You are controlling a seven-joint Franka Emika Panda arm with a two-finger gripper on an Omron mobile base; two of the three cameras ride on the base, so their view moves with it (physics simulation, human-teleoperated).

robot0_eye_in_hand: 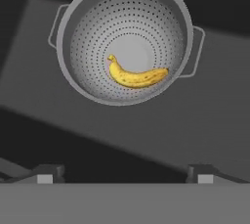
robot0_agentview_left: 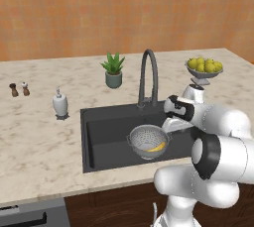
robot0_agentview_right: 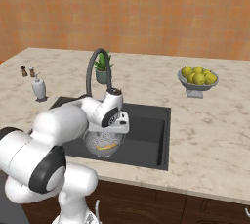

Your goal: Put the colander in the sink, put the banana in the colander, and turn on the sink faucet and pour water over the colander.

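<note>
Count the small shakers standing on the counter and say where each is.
2. A dark brown shaker and a white-topped shaker stand side by side on the counter, far left of the sink, beyond the soap dispenser. None seems hidden.

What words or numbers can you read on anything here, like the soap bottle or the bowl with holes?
None: no words, numbers or signs can be read anywhere.
The soap bottle is plain white.
The bowl with holes is bare grey metal, and the banana in it has only brown specks.
The tap, sink, plant pot and fruit bowl carry no labels.
</note>
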